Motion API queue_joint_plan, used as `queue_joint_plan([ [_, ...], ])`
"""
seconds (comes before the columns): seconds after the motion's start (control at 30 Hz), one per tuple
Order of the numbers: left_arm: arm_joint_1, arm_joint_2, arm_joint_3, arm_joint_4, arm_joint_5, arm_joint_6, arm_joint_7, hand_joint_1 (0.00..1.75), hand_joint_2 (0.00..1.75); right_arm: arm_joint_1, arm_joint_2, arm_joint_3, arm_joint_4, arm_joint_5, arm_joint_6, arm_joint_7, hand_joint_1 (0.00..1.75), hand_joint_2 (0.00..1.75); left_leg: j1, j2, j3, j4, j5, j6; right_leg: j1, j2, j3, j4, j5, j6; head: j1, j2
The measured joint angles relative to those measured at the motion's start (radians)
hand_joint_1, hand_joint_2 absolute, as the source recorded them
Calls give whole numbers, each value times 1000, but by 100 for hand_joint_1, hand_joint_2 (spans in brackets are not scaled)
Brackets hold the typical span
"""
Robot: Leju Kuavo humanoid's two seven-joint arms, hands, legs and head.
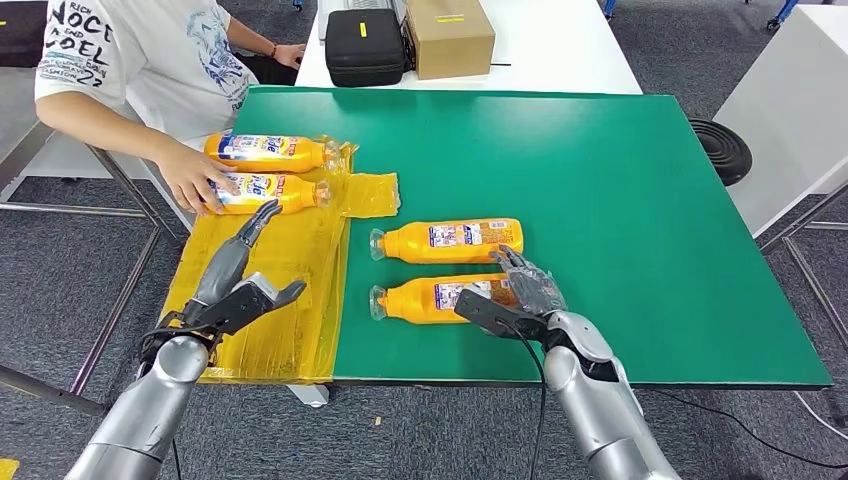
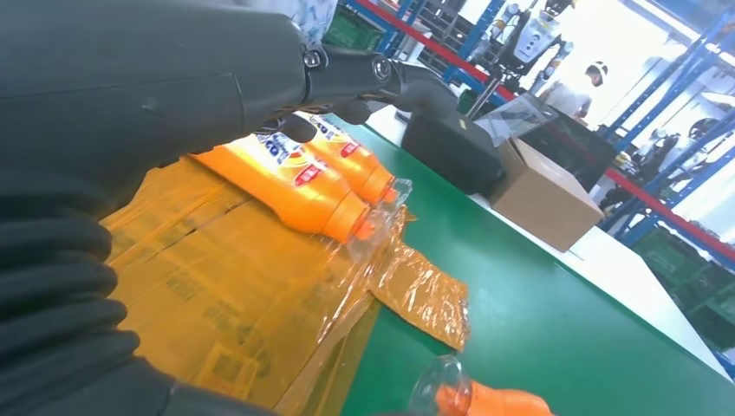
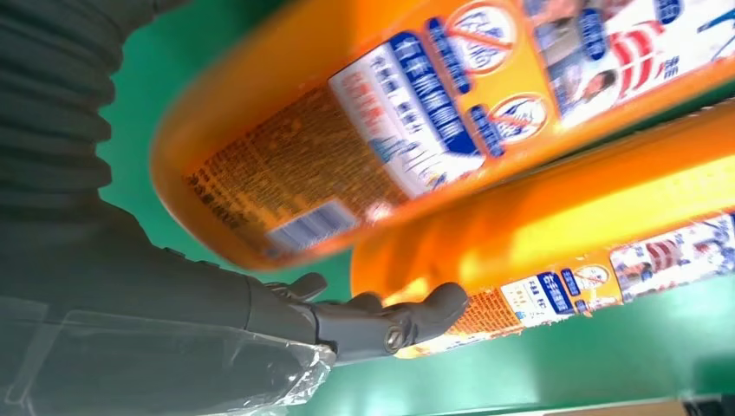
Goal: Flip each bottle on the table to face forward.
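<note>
Head view, table: a green tabletop (image 1: 620, 200) bears four orange bottles lying on their sides; a sheet of yellow plastic wrap (image 1: 290, 290) covers the table's left edge.
Head view, near bottle (image 1: 432, 298): closest of the pair on the green, neck towards the yellow wrap, small-print back label up. The far bottle (image 1: 447, 241) lies just beyond it, parallel, back label up too.
Head view, right hand (image 1: 515, 290): hovering over the base end of the near bottle, fingers open; it does not grip that bottle.
Head view, left hand (image 1: 240, 280): over the yellow wrap, fingers spread and holding nothing, fingertips pointing at the two wrap-side bottles (image 1: 270, 172), which show blue front labels.
Head view, person: a person's hand (image 1: 192, 175) rests on the nearer wrap-side bottle.
Left wrist view: the wrap-side bottles lie side by side on the yellow wrap; the left hand's dark fingers hang above them without contact.
Right wrist view: the near bottle's barcode label (image 3: 347, 173) looms close and blurred; fingers (image 3: 407, 316) reach beside the other bottle's base. Contact is not plain here.
Step, as judged: moving the open right hand at the bottles on the green.
Next move calls for: a firm hold at the base, a half-turn about the bottle's long axis, and no nudging of the far bottle beside it.
</note>
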Motion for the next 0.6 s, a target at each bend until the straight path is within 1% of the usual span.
queue_joint_plan([
  [0.2, 36, -2, 23, -29, -8, -2, 18, 0, 175, -94, -22, 46, 110, 0, 50, -18, 0, 175, 0, 0, 0, 0, 0, 0, 0, 0, 0, 0, 0, 0, 0, 0],
  [0.33, 38, -2, 38, -29, -9, -5, 29, 0, 175, -157, -27, 77, 193, -16, 96, -47, 0, 175, 0, 0, 1, 0, 0, 0, 0, 0, 0, 0, 0, 0, 0, 0],
  [0.5, 31, -1, 52, -15, 5, -27, 33, 0, 175, -239, -41, 122, 306, -37, 168, -106, 0, 175, 0, 0, 2, 0, 0, 0, 0, 0, 0, 0, 2, -2, 0, 0],
  [0.6, 29, 0, 54, -12, 8, -28, 33, 0, 175, -257, -46, 132, 329, -40, 177, -117, 0, 175, 0, 0, 2, 0, 0, 0, 0, 0, 1, 0, 2, -2, 0, 0],
])
